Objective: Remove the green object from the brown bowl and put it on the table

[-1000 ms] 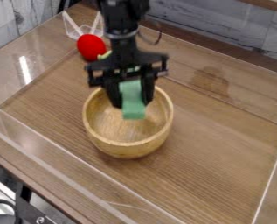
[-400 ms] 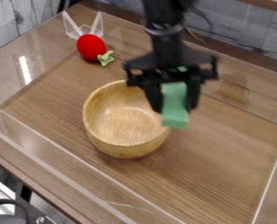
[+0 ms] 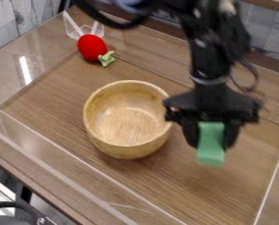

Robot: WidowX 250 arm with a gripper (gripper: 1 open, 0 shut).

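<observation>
The claw (image 3: 212,132) points downward and is clenched on the green object (image 3: 211,144), which hangs upright between its black fingers (image 3: 184,119), clear of the table (image 3: 94,185). Compared with one second ago, when the claw held the block directly over the brown bowl (image 3: 128,118), arm and block now stand to the right of the bowl, past its rim, above bare tabletop. The block's lower end appears slightly above the wood; contact cannot be confirmed. The bowl sits in the same place as before and is now seen empty. The red strawberry toy (image 3: 93,46) remains at the far left near the acrylic wall (image 3: 24,53), well apart from the bowl.
</observation>
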